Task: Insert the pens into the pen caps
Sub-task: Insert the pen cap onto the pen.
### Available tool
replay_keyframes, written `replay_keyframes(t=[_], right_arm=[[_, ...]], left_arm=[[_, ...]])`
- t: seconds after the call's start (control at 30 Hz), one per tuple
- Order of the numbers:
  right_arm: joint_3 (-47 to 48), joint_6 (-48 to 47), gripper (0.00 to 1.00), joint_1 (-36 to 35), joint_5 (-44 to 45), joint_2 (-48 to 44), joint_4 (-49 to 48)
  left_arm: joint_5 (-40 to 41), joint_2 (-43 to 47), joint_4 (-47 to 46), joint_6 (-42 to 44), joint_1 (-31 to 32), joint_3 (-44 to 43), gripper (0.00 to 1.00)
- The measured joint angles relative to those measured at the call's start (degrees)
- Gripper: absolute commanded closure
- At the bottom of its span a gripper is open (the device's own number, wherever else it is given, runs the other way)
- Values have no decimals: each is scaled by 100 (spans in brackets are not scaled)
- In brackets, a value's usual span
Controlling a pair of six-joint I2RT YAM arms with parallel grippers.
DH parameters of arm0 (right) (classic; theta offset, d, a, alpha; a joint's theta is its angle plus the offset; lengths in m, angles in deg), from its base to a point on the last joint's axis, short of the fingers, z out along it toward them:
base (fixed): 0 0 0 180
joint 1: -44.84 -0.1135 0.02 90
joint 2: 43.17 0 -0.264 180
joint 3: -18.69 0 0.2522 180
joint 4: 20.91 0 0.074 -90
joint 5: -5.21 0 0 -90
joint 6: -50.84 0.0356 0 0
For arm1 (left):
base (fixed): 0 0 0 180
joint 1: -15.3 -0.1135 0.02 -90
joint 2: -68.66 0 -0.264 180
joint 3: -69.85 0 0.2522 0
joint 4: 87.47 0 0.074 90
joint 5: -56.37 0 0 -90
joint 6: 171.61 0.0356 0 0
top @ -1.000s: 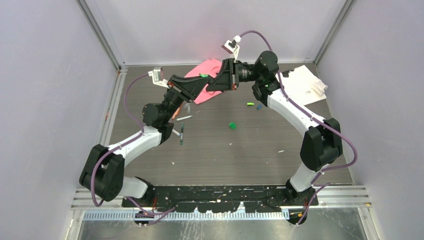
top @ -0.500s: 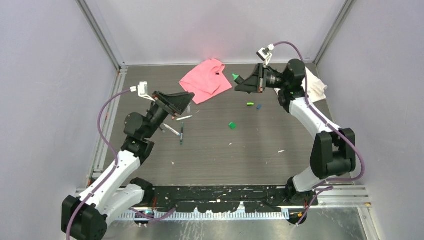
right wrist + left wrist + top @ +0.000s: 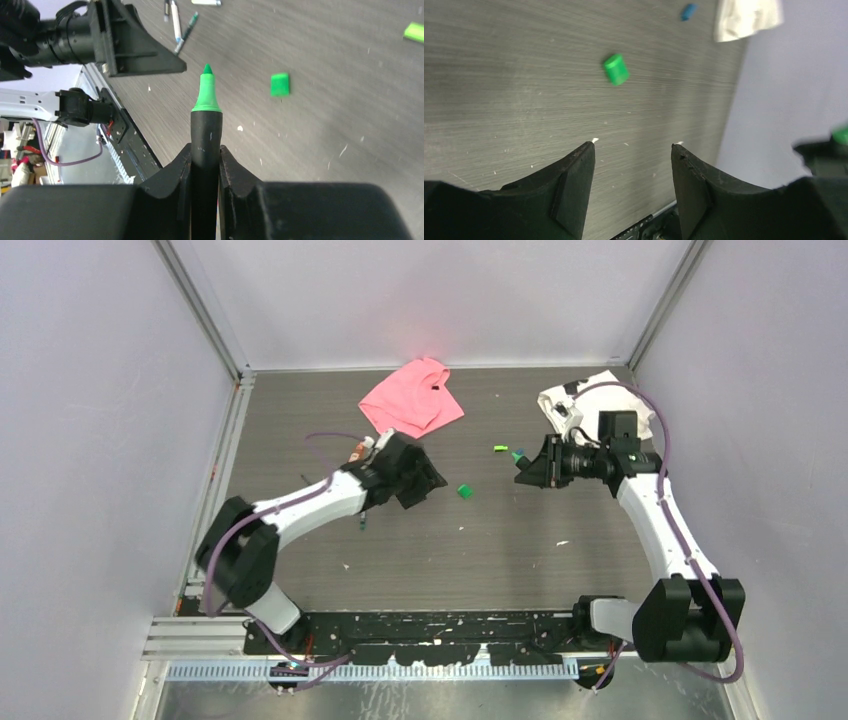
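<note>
Right wrist: your right gripper (image 3: pixel 205 150) clamped the green-tipped marker (image 3: pixel 205 122) tip-forward for capping; left gripper (image 3: pixel 631 147) stood open near the green cap (image 3: pixel 616 69).

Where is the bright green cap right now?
The bright green cap lies on the table near the middle of the top view, just right of the left arm's open jaws, with the lime-green cap farther back-right.

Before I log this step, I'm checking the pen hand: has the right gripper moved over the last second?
Yes. The right gripper, shut on the green-tipped pen, has left the pink cloth, moving right and toward the near side.
</note>
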Motion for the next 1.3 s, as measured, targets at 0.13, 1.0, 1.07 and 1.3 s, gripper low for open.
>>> replay_keyframes(t=[0.13,1.0,1.07,1.3], right_arm=[[-533,-83,99,393,221,-503,179],[-1569,-146,99,592,374,-1257,-597],[-1569,-146,99,592,372,-1255,-605],[-1569,-146,99,592,321,-1241,-634]], left_arm=[[872,-1139,1803,-380,446,-1714,36],[1497,-4511,5320,-1628,791,-5925,34],[1499,-4562,5318,-1679,791,-5965,33],[1497,-4868,5180,-1703,791,-6183,34]])
